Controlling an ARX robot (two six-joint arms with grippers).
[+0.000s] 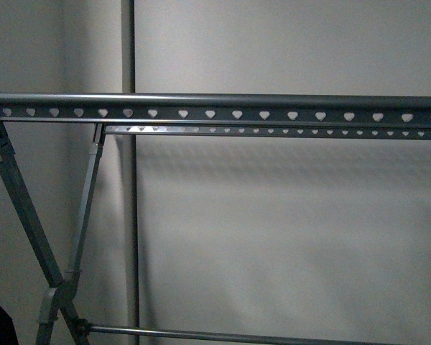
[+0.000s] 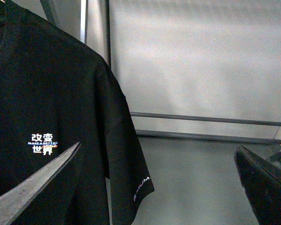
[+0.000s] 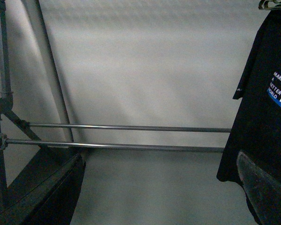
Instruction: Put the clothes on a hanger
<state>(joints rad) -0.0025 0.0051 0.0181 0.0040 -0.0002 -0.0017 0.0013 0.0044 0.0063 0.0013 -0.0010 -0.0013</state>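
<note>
Beside one finger of the left hand (image 2: 158,146), the black short-sleeved T-shirt (image 2: 51,108) hangs with its long axis vertical; it is judged nearer this hand than the right hand (image 3: 160,154); both hands stand spread and empty; the grey metal rack with heart-punched rails (image 1: 223,113) runs left to right, bare where visible; chest print reads "改变世界 MAKE A BETTER WORLD"; sleeve lettering is illegible.

Plain, dim indoor room set up as a laundry-drying corner; whether it is a home or a test space cannot be told. A grey metal clothes rack (image 1: 223,108) with heart-shaped holes along its rails fills the view. Directly behind the rack are a bare pale wall (image 1: 287,230) and a grey upright pole (image 1: 129,215). A black printed T-shirt (image 2: 51,117) hangs near the rack's lower bars.
</note>
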